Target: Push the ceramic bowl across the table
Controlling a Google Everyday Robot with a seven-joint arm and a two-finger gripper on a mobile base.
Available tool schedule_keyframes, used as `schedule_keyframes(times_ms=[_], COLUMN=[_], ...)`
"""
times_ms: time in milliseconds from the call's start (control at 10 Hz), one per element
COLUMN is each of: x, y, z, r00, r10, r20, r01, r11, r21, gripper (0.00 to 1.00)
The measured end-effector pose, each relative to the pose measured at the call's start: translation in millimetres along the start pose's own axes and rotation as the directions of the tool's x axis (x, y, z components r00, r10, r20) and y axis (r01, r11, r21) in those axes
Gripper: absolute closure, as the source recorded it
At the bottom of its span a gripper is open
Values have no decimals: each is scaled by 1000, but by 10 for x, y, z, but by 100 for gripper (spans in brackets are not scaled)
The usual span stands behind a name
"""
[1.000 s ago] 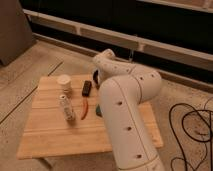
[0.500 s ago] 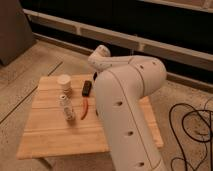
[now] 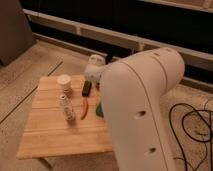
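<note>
The table [image 3: 55, 132] has a light wooden plank top and stands at the left of the camera view. The ceramic bowl does not show; my big white arm [image 3: 142, 110] covers the table's right part. An arm joint [image 3: 95, 67] sits over the table's far right edge. My gripper is in view at the arm's left edge, near the black block.
On the table stand a cream-white cup [image 3: 64, 80] and a small clear bottle [image 3: 66, 107]. A flat black block [image 3: 87, 88], a red chili-shaped item [image 3: 85, 108] and the edge of a green sponge [image 3: 99, 110] lie beside the arm. Black cables [image 3: 192, 130] lie on the floor at the right.
My arm has swung closer to the camera and now covers more of the table's right side. The cup, bottle, block and red item have not moved.
</note>
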Motion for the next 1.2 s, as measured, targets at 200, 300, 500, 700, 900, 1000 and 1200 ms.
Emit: schedule_keyframes(times_ms=[200, 300, 500, 700, 900, 1000, 1200], x=[138, 150, 180, 259, 360, 400, 374], y=[-101, -267, -708, -1069, -1129, -981, -714], z=[113, 185, 354, 512, 633, 660, 651], r00=[984, 962, 893, 841, 868, 912, 970], r10=[175, 270, 447, 536, 486, 391, 187], r20=[-28, -37, -56, -77, -106, -126, -152], r01=[-177, -272, -450, -541, -496, -404, -200], r11=[980, 956, 883, 830, 861, 909, 977], r21=[-89, -110, -134, -134, -114, -100, -69], gripper=[35, 35, 35, 35, 35, 35, 35])
